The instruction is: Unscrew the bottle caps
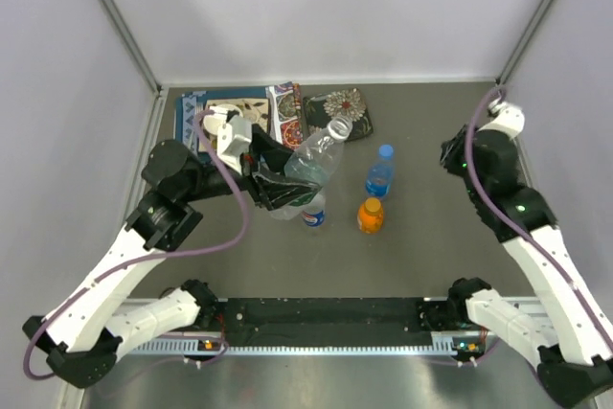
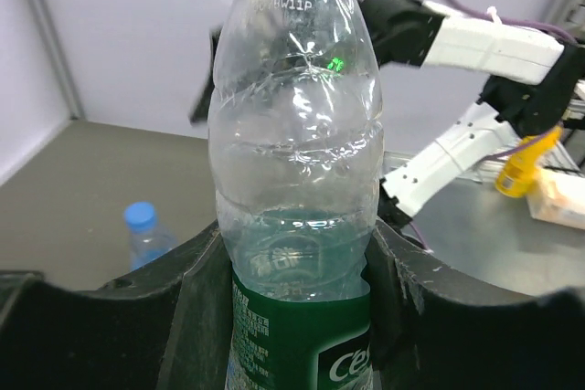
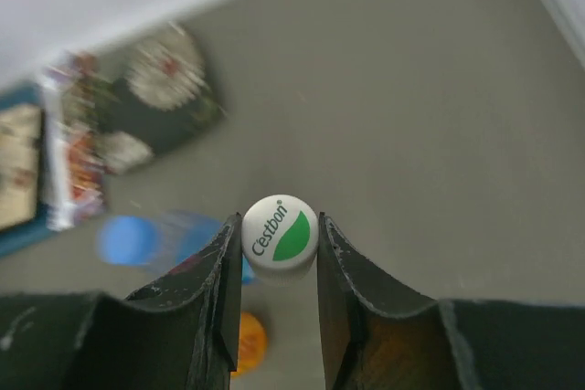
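Green-label bottle (image 2: 292, 134): tilted, clamped mid-body in left claw (image 2: 294, 262). White Cestbon cap (image 3: 279, 226): pinched in right claw (image 3: 279, 244), well apart from the bottle. Blue-tinted bottle (image 1: 380, 174), orange-filled bottle (image 1: 371, 215): upright mid-bench (image 1: 431, 256). Blue-red-label bottle (image 1: 314, 210): beside left claw.

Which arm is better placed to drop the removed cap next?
Right: the right fingers pinch the white cap over the table; the left fingers are clamped around the green-label bottle.

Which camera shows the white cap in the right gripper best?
Right wrist: the white cap sits pinched in the right gripper, logo readable. Top external and left wrist views do not show it.
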Robot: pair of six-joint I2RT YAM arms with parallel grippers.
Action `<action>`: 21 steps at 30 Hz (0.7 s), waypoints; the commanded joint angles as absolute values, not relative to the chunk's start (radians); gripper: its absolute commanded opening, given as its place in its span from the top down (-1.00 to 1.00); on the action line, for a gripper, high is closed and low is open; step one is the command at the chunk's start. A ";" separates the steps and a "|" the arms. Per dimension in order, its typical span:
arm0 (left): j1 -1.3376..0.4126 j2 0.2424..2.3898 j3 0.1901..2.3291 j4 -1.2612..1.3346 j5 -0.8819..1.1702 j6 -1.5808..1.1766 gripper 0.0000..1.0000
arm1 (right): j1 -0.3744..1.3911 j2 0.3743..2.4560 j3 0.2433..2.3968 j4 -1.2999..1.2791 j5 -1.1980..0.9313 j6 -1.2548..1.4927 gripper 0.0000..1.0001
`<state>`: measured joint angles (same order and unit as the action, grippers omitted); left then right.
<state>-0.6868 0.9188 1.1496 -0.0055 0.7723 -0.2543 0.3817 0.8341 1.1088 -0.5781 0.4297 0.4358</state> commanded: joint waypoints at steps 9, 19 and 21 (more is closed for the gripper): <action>-0.683 0.750 1.057 -0.025 0.581 -0.181 0.13 | 0.312 1.144 0.882 -0.545 0.466 0.667 1.00; -0.683 0.701 1.008 -0.043 0.561 -0.179 0.11 | 0.290 1.339 0.781 -0.382 0.319 0.672 1.00; -0.681 0.704 1.000 -0.041 0.566 -0.184 0.11 | 0.288 1.365 0.772 -0.367 0.304 0.669 1.00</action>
